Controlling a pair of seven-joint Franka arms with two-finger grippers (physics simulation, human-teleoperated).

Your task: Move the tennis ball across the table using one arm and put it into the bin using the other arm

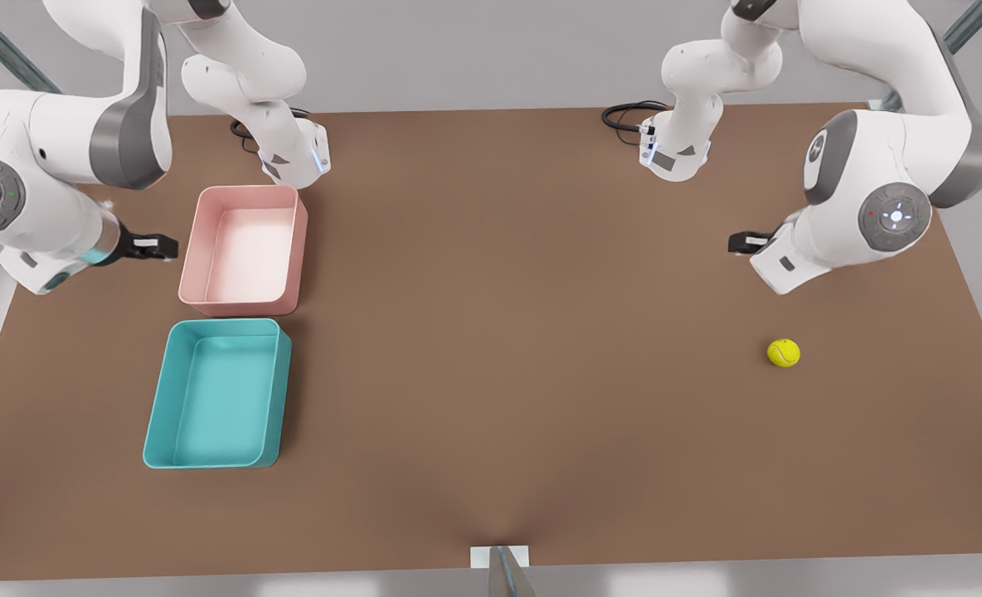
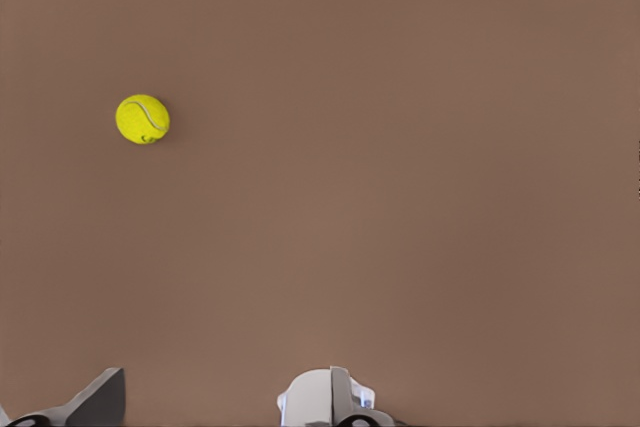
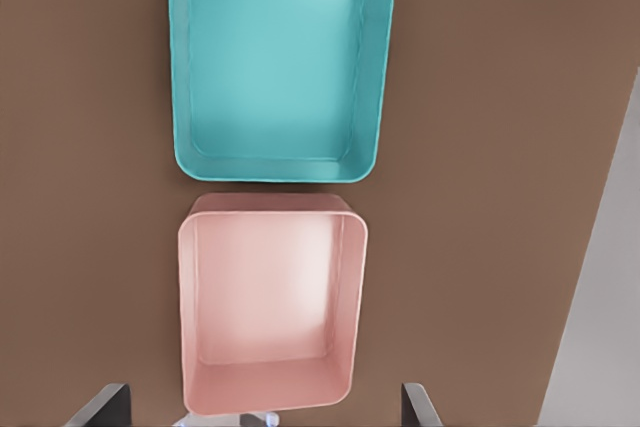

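The tennis ball (image 1: 783, 352) lies on the bare brown table (image 1: 499, 332) toward the front view's right, well apart from both trays. The left wrist view shows its curved seam (image 2: 142, 118). The left gripper (image 1: 748, 242) hangs above the table near the ball, holding nothing, its fingers (image 2: 100, 402) spread wide.

The right gripper (image 1: 149, 246) hovers at the front view's left, just beside the pink tray (image 1: 244, 249); its fingers (image 3: 100, 405) are also wide apart and empty. The right wrist view looks straight down into the teal bin (image 3: 275, 62) and pink tray (both empty), set end to end, nearly touching, with the table's edge and pale grey floor (image 3: 610, 297) beyond.

Black cables (image 1: 624, 112) coil at the arm bases.
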